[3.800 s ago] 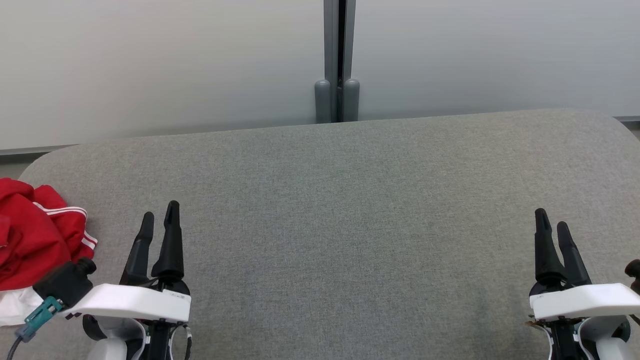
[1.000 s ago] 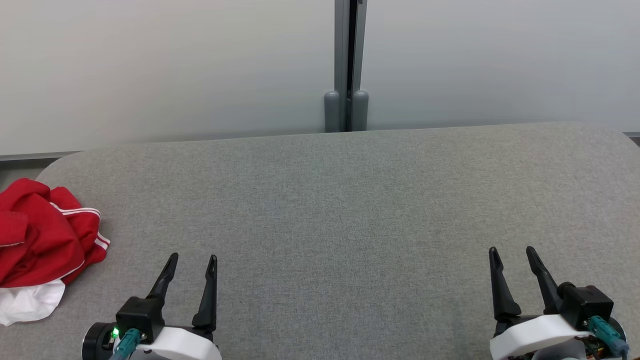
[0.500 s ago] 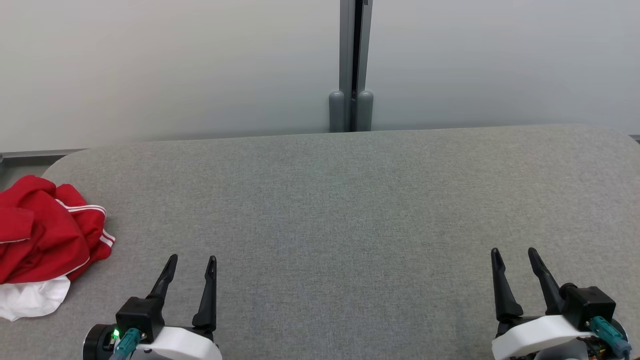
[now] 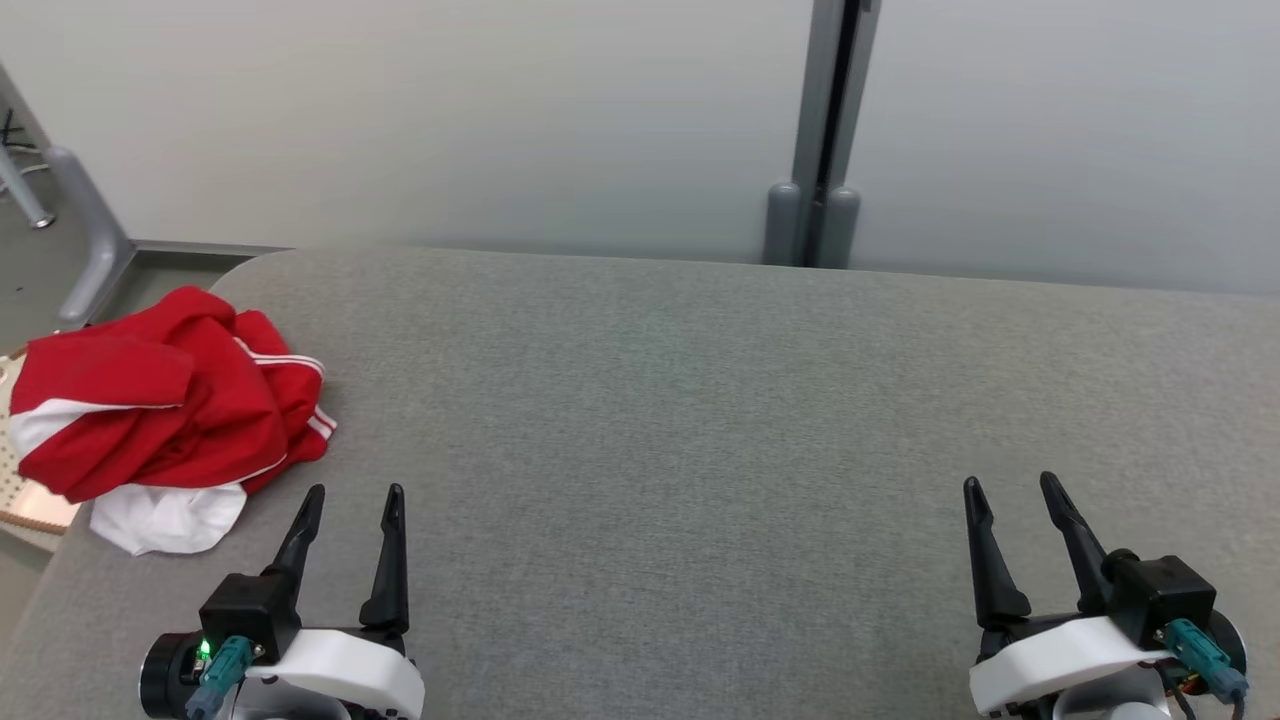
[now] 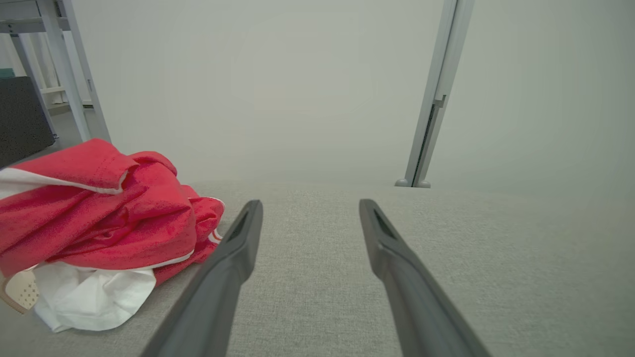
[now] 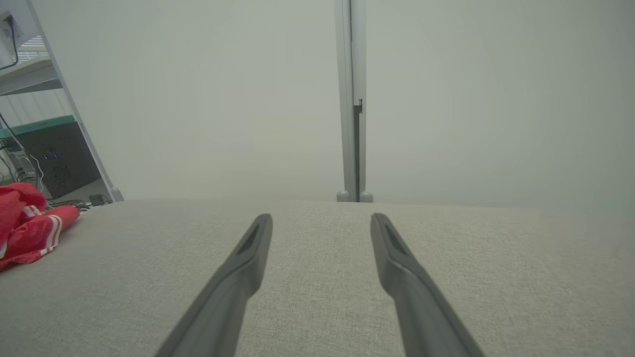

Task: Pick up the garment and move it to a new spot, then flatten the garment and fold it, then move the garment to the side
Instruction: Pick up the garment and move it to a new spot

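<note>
The garment [image 4: 170, 400], a crumpled red piece with white stripes and a white part bunched under its near edge, lies at the far left end of the grey counter [image 4: 680, 420], spilling over that edge. Beneath its left side a pale perforated thing with a tan rim [image 4: 12, 455] peeks out; whether it is a basket or tray, and how much of the garment rests in it, I cannot tell. The left claw [image 4: 356, 492] hovers low over the counter just to the right of the garment, its two dark fingers spread apart and holding nothing; in the left wrist view the garment [image 5: 99, 218] sits just beside the left finger. The right claw [image 4: 1008, 482] is well apart near the counter's right end, likewise spread wide with nothing between its fingers. A grey post [image 4: 825, 130] stands against the wall behind.
</note>
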### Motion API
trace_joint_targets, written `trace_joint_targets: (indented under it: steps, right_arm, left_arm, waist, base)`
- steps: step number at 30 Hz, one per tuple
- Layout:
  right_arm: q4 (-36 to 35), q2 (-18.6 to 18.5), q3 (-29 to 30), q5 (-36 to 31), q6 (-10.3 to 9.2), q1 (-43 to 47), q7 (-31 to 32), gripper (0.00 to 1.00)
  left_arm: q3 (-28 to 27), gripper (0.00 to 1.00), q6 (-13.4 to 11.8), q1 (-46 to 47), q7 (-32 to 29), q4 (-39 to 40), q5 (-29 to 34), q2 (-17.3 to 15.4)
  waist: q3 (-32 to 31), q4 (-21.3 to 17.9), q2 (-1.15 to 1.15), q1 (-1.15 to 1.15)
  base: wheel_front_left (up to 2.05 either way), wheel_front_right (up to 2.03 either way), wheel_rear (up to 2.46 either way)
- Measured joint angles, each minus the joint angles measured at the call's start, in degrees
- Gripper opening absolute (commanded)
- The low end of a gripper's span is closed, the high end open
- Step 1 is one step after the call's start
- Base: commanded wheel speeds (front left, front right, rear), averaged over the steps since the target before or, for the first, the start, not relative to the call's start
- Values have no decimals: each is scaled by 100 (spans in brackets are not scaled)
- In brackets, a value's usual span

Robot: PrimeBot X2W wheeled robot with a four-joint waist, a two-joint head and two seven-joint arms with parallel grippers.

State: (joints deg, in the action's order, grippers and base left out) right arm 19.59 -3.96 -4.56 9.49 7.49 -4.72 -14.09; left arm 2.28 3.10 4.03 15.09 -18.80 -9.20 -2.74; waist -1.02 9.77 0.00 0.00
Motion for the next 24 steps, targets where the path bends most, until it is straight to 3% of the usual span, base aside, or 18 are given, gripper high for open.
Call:
trace_joint_targets:
  steps: [16,24]
  right_arm:
    - [-892,91,-212,-135,0,167,511,100]
    - [-1020,102,-225,-191,0,188,602,100]
  left_arm:
    - [-479,100,-38,114,7,100,2,-5]
    - [-530,100,-16,115,5,99,-8,-3]
  waist:
    - [81,1418,0,0]
    - [117,1775,0,0]
  base:
    - [0,0,0]
    - [0,0,0]
